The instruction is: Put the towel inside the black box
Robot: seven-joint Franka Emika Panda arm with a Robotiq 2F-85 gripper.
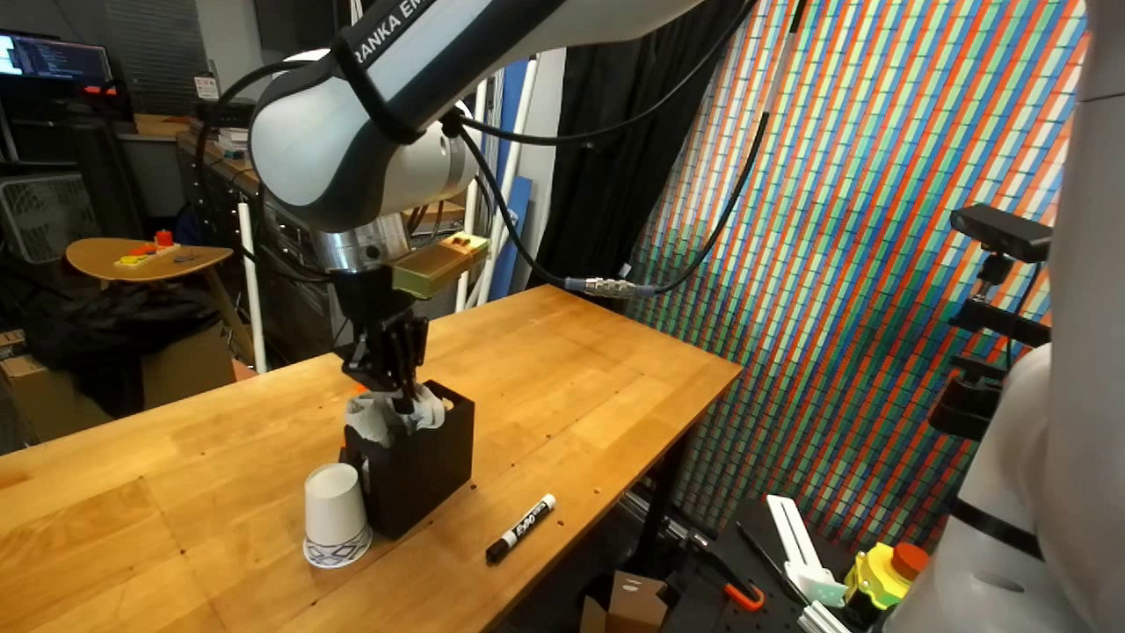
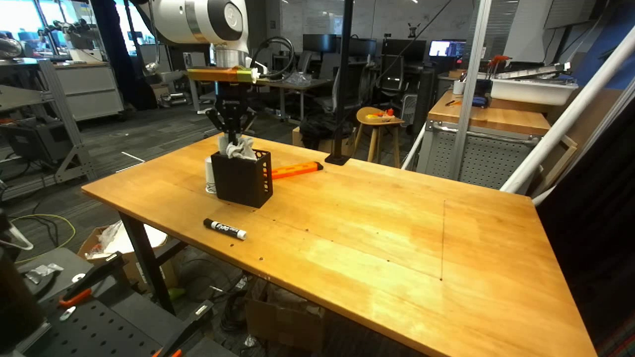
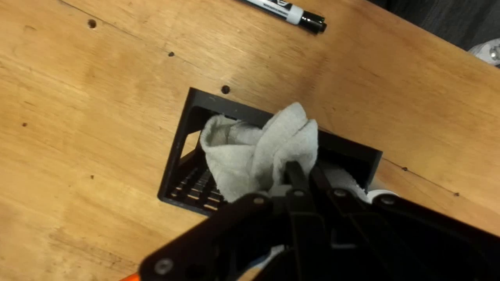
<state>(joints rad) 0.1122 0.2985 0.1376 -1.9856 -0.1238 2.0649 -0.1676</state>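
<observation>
Black two-finger gripper (image 3: 306,170) points down over open-topped black box (image 2: 235,180), clamped on crumpled whitish cloth towel (image 3: 234,166), which sits partly inside, bulging above rim. Beside box: inverted white paper cup (image 1: 335,503). Near it: black-and-white marker (image 1: 520,529), orange bar (image 2: 296,170).

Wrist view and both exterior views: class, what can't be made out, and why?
Lower part of the towel: mostly hidden by the black box in both exterior views.
Marker: one end cut off by the wrist view's top edge.
White cup: mostly covered by the gripper in the wrist view.
Orange object: partly behind the black box in an exterior view.
Monitor text: too small to read in an exterior view.
</observation>
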